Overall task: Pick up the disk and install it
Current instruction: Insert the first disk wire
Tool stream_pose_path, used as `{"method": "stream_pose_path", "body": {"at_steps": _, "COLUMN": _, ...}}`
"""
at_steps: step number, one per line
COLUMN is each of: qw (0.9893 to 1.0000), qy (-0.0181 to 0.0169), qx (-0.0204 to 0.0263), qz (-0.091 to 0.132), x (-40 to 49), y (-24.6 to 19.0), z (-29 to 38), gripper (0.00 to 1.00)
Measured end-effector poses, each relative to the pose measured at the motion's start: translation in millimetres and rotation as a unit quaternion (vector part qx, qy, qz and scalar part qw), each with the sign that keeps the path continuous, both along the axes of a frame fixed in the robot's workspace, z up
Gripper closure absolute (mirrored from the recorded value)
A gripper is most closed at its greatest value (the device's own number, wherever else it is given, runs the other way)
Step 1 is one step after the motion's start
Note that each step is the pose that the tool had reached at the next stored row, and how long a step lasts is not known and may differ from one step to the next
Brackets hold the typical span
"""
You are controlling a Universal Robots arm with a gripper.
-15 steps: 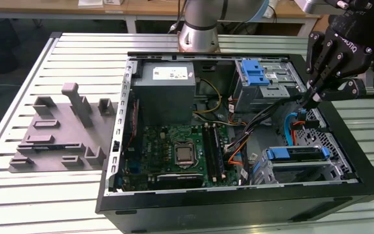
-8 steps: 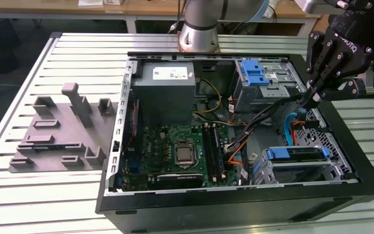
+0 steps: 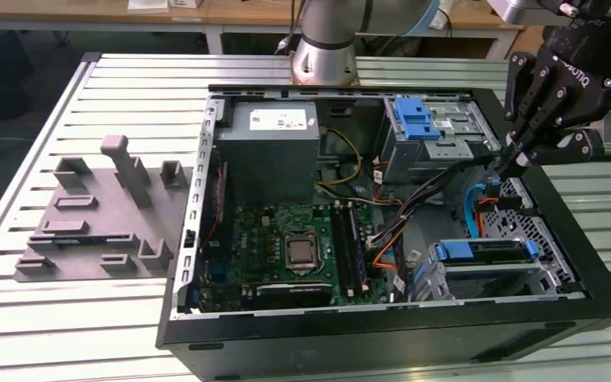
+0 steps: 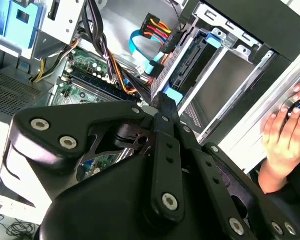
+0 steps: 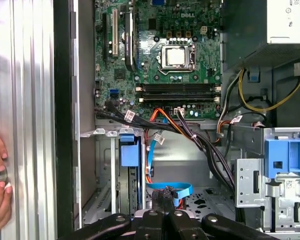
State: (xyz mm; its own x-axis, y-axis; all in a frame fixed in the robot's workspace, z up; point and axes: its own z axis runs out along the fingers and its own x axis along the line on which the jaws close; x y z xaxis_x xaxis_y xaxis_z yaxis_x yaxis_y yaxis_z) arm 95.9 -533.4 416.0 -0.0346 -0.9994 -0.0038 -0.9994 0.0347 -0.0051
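Inside the drive cage [image 3: 556,274] sits the blue-framed disk [image 3: 483,251]; the tool [image 3: 511,164] hangs nearby, closed and empty.

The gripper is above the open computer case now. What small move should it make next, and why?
Probably lift the gripper straight up a little. It looks shut and holds nothing, the disk already sits in the drive cage, and cables lie just below the gripper, so a sideways move might snag them.
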Motion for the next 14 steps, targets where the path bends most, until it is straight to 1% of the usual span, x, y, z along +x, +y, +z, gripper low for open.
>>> {"method": "stream_pose_path", "body": {"at_steps": 5, "qw": 1.0, "qy": 0.0, "qx": 0.0001, "qz": 0.0, "x": 1.3, "y": 0.0, "z": -0.1, "gripper": 0.89}}
{"method": "stream_pose_path", "body": {"at_steps": 11, "qw": 1.0, "qy": 0.0, "qx": 0.0, "qz": 0.0, "x": 13.8, "y": 0.0, "z": -0.9, "gripper": 0.89}}
{"method": "stream_pose_path", "body": {"at_steps": 12, "qw": 1.0, "qy": 0.0, "qx": -0.001, "qz": 0.0, "x": 15.3, "y": 0.1, "z": -1.3, "gripper": 0.89}}
{"method": "stream_pose_path", "body": {"at_steps": 13, "qw": 1.0, "qy": 0.0, "qx": -0.0044, "qz": 0.0, "x": 16.0, "y": 0.1, "z": -1.4, "gripper": 0.89}}
{"method": "stream_pose_path", "body": {"at_steps": 14, "qw": 1.0, "qy": 0.0, "qx": -0.01, "qz": 0.0, "x": 16.2, "y": 0.0, "z": -1.6, "gripper": 0.89}}
